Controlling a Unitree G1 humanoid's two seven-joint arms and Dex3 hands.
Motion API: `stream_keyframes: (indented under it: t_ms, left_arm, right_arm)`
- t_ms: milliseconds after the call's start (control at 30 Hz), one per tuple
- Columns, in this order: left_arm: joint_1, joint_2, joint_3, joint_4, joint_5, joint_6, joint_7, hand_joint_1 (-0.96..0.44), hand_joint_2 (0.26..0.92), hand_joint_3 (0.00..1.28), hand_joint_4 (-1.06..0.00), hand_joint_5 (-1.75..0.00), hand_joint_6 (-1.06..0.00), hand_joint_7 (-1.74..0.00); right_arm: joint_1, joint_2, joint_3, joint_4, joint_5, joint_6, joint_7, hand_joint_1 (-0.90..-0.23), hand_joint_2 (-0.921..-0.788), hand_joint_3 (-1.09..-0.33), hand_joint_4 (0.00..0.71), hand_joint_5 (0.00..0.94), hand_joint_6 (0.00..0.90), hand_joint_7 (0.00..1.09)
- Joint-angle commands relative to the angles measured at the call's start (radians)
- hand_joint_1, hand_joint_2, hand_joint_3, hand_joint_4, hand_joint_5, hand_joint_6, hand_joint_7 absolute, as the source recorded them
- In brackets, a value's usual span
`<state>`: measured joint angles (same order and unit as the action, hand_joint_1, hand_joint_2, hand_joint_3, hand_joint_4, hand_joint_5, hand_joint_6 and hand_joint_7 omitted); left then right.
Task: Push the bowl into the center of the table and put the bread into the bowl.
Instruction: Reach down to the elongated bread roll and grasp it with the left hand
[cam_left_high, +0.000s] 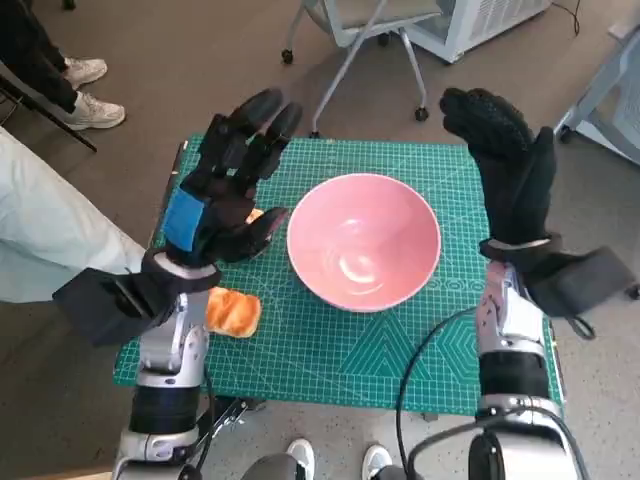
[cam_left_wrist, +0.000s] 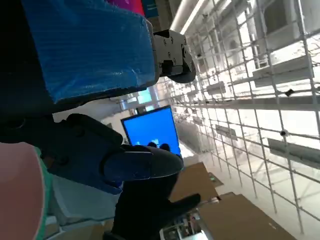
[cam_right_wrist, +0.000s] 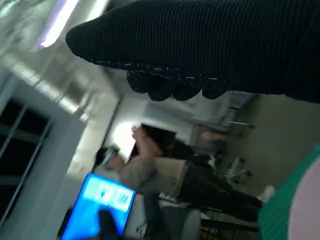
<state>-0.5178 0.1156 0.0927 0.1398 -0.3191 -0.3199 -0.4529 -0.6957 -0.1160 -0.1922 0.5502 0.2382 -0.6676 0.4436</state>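
Both forearms rise from below. The left hand (cam_left_high: 232, 185) is raised with its fingers spread and empty. The right hand (cam_left_high: 508, 170) is also raised, fingers together, holding nothing.

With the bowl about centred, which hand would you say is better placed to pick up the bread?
Left. The bread lies beside the left forearm, on that side of the bowl; the left hand is empty above it. The right hand is raised across the bowl.
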Motion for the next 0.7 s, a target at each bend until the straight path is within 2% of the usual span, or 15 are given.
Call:
stream_keyframes:
  t_ms: [33, 267, 700]
  left_arm:
    - [-0.038, -0.003, -0.012, -0.004, -0.010, -0.001, -0.016, -0.54, 0.921, 0.40, -0.19, -0.01, 0.00, -0.59]
    - [-0.071, -0.005, -0.016, -0.005, -0.030, 0.004, -0.046, -0.51, 0.921, 0.39, -0.20, -0.01, 0.00, -0.61]
    - [-0.085, 0.013, -0.014, -0.018, -0.029, 0.002, -0.075, -0.52, 0.921, 0.39, -0.19, -0.01, 0.00, -0.62]
  right_arm:
    - [0.065, -0.012, 0.029, -0.095, -0.002, 0.046, 0.000, -0.666, -0.921, -0.797, 0.206, 0.003, 0.108, 0.49]
    - [0.102, -0.010, 0.053, -0.180, -0.003, 0.083, -0.010, -0.658, -0.921, -0.789, 0.216, 0.004, 0.080, 0.56]
    - [0.124, -0.008, 0.074, -0.216, -0.012, 0.104, -0.024, -0.662, -0.921, -0.776, 0.223, 0.006, 0.070, 0.58]
